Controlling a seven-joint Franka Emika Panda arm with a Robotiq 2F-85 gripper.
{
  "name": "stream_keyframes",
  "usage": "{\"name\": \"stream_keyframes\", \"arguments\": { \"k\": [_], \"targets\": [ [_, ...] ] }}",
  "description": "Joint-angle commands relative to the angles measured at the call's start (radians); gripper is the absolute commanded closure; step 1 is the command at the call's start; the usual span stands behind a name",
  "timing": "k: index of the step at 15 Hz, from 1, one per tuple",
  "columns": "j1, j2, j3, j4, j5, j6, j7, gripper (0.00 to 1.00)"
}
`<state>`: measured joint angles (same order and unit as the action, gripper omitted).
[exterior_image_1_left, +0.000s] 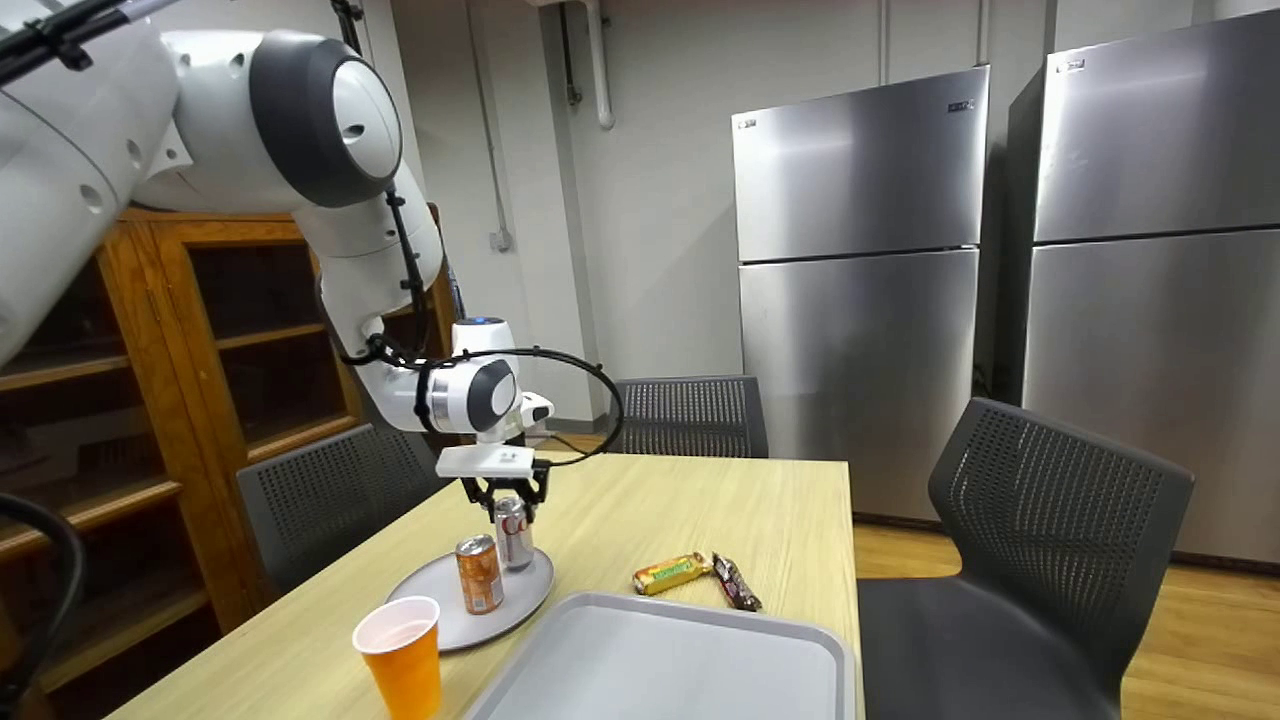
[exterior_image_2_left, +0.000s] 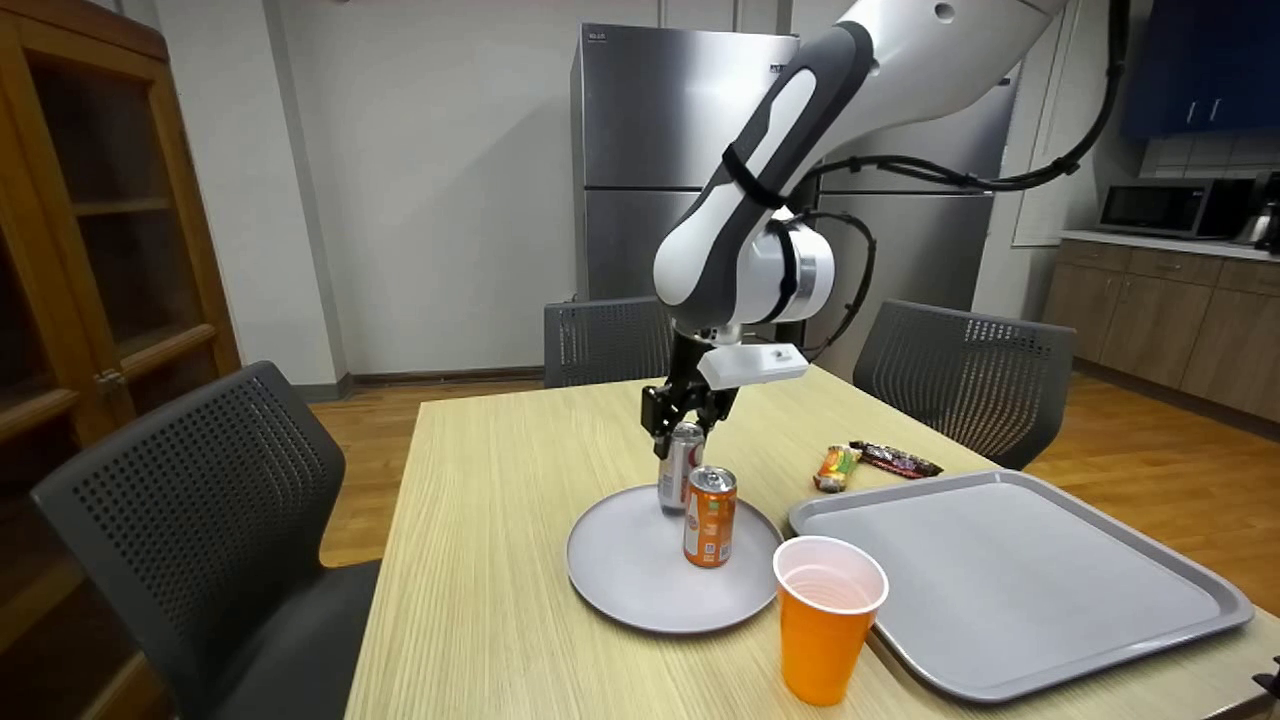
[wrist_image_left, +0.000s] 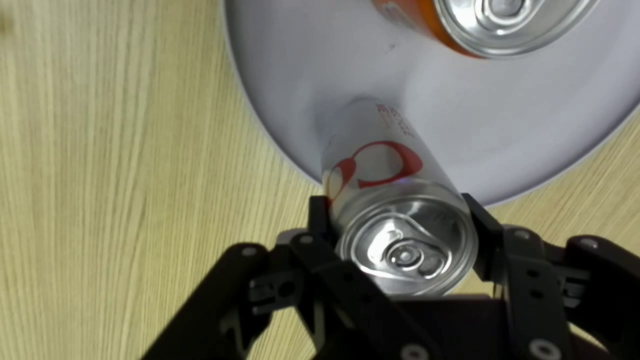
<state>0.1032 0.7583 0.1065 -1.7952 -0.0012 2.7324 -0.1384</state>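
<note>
A silver can with red lettering (wrist_image_left: 380, 155) stands between the fingers of my gripper (wrist_image_left: 398, 220), pressed from both sides near its top. In both exterior views the gripper (exterior_image_1_left: 512, 508) comes down from above onto this silver can (exterior_image_2_left: 680, 470). Its base is at the grey round plate (exterior_image_2_left: 630, 590); whether it rests there or hangs just clear, I cannot tell. Beside it on the same plate, upright and untouched, is an orange can (exterior_image_2_left: 710, 520), whose lid shows at the top of the wrist view. The palm covers the near edge of the silver lid.
An orange cup (exterior_image_2_left: 825, 630) stands close to the plate. A grey rectangular tray (exterior_image_2_left: 1000, 580) lies alongside, with a yellow wrapped bar (exterior_image_1_left: 670, 574) and a dark wrapped bar (exterior_image_1_left: 736, 582) behind it. Chairs (exterior_image_1_left: 1020, 560) surround the wooden table (exterior_image_1_left: 760, 500).
</note>
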Motion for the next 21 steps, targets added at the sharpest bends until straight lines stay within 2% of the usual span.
{"name": "stream_keyframes", "arguments": {
  "k": [1,10,21],
  "targets": [
    [-0.012,-0.060,0.010,-0.034,-0.004,0.000,0.013,0.62],
    [-0.044,-0.115,0.003,-0.083,0.010,0.028,0.024,0.62],
    [-0.102,-0.197,-0.034,-0.209,0.023,0.078,0.047,0.62]
  ]
}}
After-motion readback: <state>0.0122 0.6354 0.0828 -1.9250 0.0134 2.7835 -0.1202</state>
